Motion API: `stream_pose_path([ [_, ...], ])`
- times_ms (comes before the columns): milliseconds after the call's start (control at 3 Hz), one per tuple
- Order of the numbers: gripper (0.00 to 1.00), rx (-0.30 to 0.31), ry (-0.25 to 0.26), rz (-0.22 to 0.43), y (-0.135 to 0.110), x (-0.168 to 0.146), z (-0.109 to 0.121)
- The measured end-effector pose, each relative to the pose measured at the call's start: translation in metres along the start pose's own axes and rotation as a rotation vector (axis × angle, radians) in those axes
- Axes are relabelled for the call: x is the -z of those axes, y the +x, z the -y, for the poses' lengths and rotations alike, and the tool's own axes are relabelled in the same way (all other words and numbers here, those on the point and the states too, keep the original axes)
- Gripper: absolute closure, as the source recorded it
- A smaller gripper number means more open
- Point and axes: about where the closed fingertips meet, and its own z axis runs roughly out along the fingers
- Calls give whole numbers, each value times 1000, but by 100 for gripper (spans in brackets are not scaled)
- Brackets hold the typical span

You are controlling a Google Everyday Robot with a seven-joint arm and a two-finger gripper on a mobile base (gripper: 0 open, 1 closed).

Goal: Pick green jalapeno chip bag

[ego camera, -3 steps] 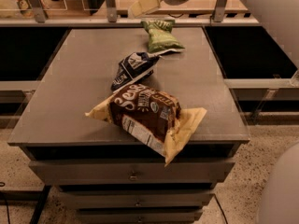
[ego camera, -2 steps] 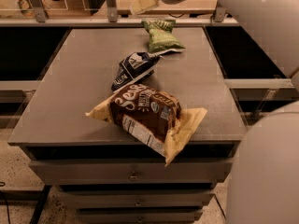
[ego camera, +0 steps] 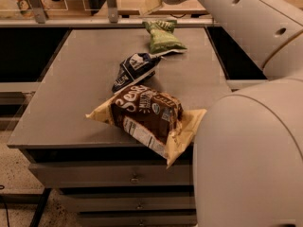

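The green jalapeno chip bag (ego camera: 162,38) lies at the far middle edge of the grey table (ego camera: 71,89), its pinched striped end pointing away from me. My gripper (ego camera: 151,3) is at the top of the camera view, just above and slightly left of the bag's far end, at the tip of the white arm (ego camera: 222,8). It does not touch the bag. The arm's large white body (ego camera: 246,160) fills the right front of the view and hides the table's right front corner.
A dark navy-and-white bag (ego camera: 135,70) lies at the table's middle, just in front of the green bag. A larger brown-and-tan bag (ego camera: 149,116) lies at the front edge. Drawers (ego camera: 132,178) are below the table. A rail with posts (ego camera: 111,13) runs behind it.
The arm's white body has swung further into the right of the view and now covers the table's right front corner. The gripper stays near the green bag's far end. The bags have not moved.
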Motion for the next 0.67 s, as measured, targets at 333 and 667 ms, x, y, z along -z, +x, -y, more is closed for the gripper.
stream_pose_path([
  [333, 0, -36, -51, -25, 11, -17, -3],
  [667, 0, -90, -92, -54, 26, -48, -6],
])
